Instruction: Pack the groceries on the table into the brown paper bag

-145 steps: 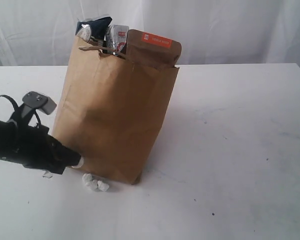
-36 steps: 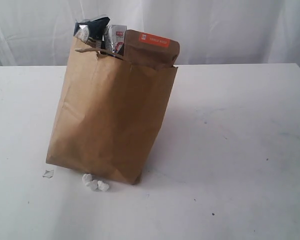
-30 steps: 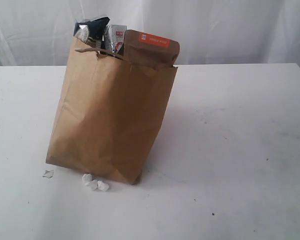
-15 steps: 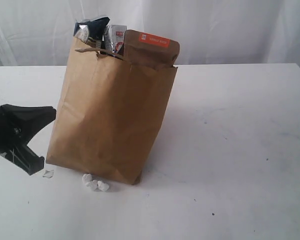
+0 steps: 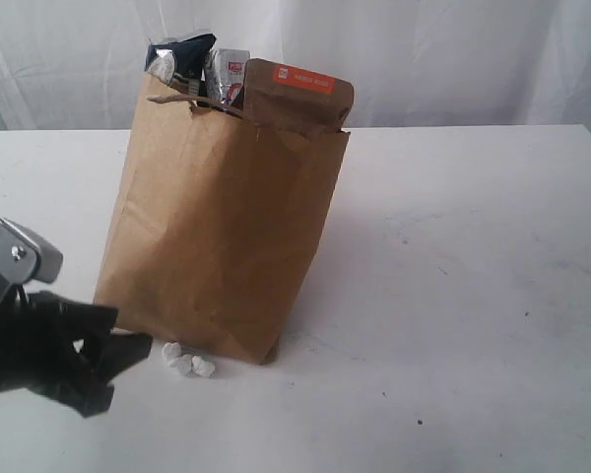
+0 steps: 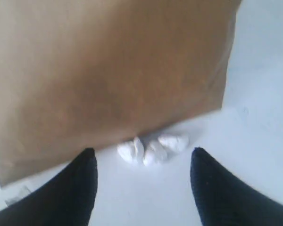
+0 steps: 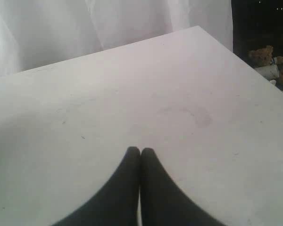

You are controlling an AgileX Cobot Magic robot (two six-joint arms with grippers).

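Within the last second the left pincer has swung in from the edge of the exterior view and spread its jaws. It now moves a little above the bench, released and grasping nothing, at the foot of the brown paper bag. The left wrist view shows the white pebble-like bits lying in line with the gap between its jaws. These bits are not groceries, so this reach probably adds nothing to the packing. The bag stands upright with a slight lean. The orange-labelled brown pouch and a dark packet poke above its rim, and no loose grocery shows on the bench, so the task looks all but done. The bag's bottom edge sits just behind the bits, and closing there could snag the paper. The right pincer is clenched and empty over bare bench.
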